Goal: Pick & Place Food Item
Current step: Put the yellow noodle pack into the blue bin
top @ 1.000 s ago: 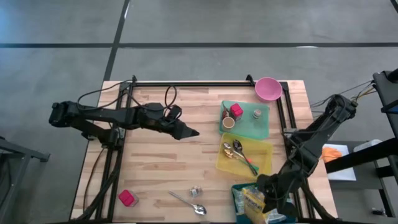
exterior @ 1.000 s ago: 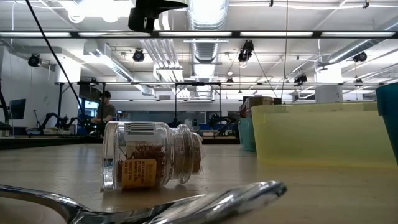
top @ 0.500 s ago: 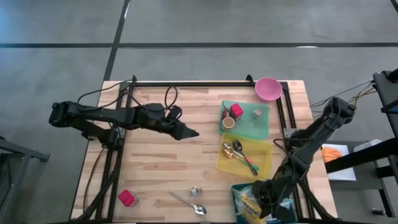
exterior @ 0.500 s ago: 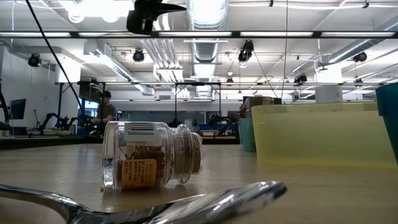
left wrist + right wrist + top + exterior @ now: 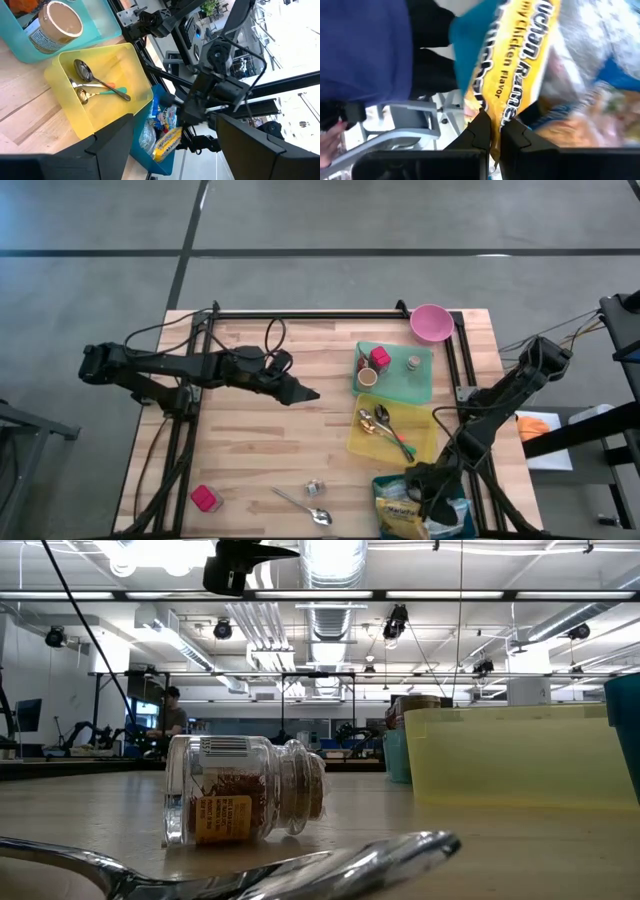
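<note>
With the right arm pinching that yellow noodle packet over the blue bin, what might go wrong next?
1. The right gripper has its jaws shut on just an edge of the ramen packet; it may slip out.
2. The blue bin is crammed with other bags, so the packet may not fit in.
3. The yellow tray sits right beside the bin; a swinging packet might hit it.

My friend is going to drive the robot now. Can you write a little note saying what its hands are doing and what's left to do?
Right hand: shut on the yellow ramen packet, over the blue bin of snack bags at the table's near right corner.
Left hand: open, holding nothing, hovering mid-table.
Yellow tray holds spoons; green tray holds small containers; pink bowl sits at the far edge.
Done: packet gripped.
Left: lower it into the blue bin and let go. It is on its way down now.
</note>
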### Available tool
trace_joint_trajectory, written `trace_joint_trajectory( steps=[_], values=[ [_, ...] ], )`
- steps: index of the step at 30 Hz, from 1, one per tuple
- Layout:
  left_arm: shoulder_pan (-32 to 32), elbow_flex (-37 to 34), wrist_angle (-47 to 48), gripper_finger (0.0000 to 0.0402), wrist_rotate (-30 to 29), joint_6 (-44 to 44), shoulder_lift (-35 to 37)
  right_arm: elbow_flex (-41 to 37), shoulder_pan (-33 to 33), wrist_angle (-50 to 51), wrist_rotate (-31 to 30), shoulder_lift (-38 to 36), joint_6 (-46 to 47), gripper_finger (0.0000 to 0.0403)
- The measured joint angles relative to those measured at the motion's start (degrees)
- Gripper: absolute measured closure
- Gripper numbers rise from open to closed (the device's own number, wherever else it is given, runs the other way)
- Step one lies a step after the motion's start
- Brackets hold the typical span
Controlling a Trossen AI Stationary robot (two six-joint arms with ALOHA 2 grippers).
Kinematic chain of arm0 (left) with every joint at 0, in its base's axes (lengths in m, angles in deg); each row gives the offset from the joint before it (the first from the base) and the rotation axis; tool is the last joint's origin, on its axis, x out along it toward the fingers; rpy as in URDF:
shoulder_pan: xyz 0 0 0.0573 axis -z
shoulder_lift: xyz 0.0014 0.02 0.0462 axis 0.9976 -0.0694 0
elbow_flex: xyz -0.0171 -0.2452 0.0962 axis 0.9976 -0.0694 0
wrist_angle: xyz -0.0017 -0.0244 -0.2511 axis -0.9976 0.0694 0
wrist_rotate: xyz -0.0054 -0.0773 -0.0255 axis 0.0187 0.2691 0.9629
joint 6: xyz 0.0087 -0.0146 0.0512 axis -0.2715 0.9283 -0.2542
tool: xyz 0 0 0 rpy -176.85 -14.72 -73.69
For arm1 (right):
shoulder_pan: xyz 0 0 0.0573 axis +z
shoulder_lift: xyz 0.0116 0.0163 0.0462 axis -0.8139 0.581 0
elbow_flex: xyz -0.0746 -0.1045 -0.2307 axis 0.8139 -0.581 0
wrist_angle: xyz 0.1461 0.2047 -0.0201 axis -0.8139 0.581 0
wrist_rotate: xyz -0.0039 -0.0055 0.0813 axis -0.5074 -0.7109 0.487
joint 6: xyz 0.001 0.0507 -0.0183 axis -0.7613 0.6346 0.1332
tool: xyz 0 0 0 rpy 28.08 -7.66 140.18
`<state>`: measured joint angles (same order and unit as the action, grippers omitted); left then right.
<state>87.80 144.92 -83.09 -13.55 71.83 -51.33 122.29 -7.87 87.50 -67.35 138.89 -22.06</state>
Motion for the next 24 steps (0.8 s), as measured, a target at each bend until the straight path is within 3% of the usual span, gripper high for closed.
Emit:
trace_joint_trajectory(
  steps=[7, 24],
  values=[
    [0.0, 0.0, 0.0, 0.0115, 0.0, 0.0, 0.0, -2.9, -2.0, 0.6, -0.6, 0.0, 3.8, 0.0390],
    [0.0, 0.0, 0.0, 0.0115, 0.0, 0.0, 0.0, -3.0, -4.5, 11.0, -5.6, 0.0, 3.0, 0.0390]
  ],
)
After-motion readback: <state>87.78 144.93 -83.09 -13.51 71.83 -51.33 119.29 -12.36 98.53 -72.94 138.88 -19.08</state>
